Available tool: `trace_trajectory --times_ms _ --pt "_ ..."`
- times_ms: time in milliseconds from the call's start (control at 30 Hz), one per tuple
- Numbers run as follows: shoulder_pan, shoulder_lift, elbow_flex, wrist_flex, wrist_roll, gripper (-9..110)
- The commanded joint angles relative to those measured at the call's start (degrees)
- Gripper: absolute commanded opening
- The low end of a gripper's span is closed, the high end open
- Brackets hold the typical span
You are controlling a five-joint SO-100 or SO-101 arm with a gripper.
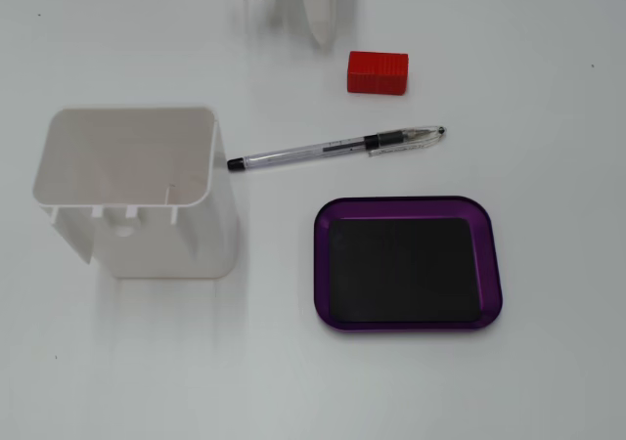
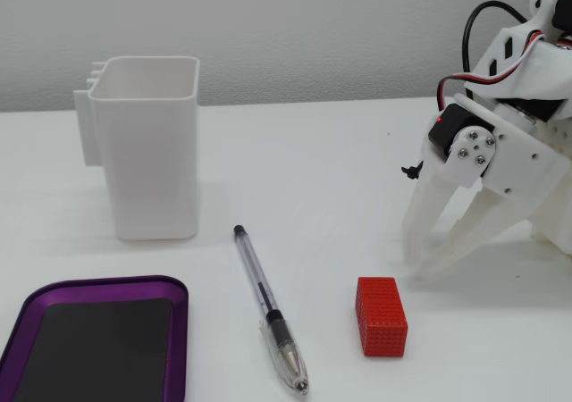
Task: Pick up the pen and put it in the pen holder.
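Note:
The pen (image 1: 333, 149) lies flat on the white table, its black tip toward the pen holder (image 1: 127, 191) and its clip end to the right. In the other fixed view the pen (image 2: 265, 308) lies in front of the tall white pen holder (image 2: 147, 152), which stands upright and looks empty. My white gripper (image 2: 424, 266) points down at the right, its fingertips meeting just above the table with nothing between them. It is well away from the pen. Only the gripper's tip (image 1: 323, 37) shows at the top edge of the view from above.
A red block (image 2: 382, 316) sits between the pen and the gripper, also seen from above as the red block (image 1: 378, 72). A flat purple tray (image 1: 408, 205) with a black centre lies beside the pen, and the purple tray (image 2: 98, 288) fills the other view's lower left.

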Motion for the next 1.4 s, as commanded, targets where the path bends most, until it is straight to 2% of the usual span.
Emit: trace_trajectory --times_ms 0,433,633,833,1033,1167,1367 --pt "0.4 3.7 0.3 -2.1 -0.4 0" --pt "0.7 2.6 -8.9 -5.9 -0.6 0" --pt "3.6 -1.1 -18.5 -10.5 -6.3 0" --pt "3.5 -28.5 -32.0 -11.0 -16.6 0" --pt "-1.6 -62.4 -58.0 -5.7 -13.1 1" --pt "-4.9 -80.8 -73.8 -0.6 -11.0 10" --pt "-8.8 -98.9 -82.4 -0.4 -10.9 19"
